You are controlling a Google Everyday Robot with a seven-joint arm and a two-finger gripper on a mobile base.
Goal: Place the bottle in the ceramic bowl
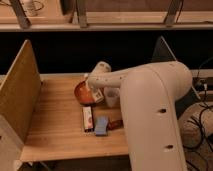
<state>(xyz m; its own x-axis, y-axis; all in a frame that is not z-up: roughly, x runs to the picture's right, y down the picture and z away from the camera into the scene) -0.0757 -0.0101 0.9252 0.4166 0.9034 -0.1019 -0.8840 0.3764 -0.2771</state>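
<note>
A pale wooden bench point(55, 125) stood in a dim room, walled on its left by an upright board of light wood point(20, 90) and backed by a dark gap under a shelf with metal legs. A grey panel point(162, 50) rose at the far right corner.

The claw point(95, 92) hung over the right part of the ceramic bowl point(80, 92), at the end of a bulky white arm point(150, 115) that reached in from the right and filled much of the foreground. How far the claw stood open could not be told, for the wrist housing covered it, and it was not clear whether it had hold of anything. A small pale shape at the claw, over the bowl's right edge, may have been the bottle point(93, 95), but it was too blurred against the white arm to be sure.

The orange-red bowl sat near the middle of the bench. Just right of it, partly behind the arm, stood a translucent whitish cup point(111, 97). Nearer the front lay a red-and-white oblong pack point(87, 118), lengthwise toward the bowl, and beside it on the right a blue block point(101, 125). A small dark reddish thing point(116, 123) lay touching the block's right side. Cables point(202, 117) trailed on the floor at the far right.
</note>
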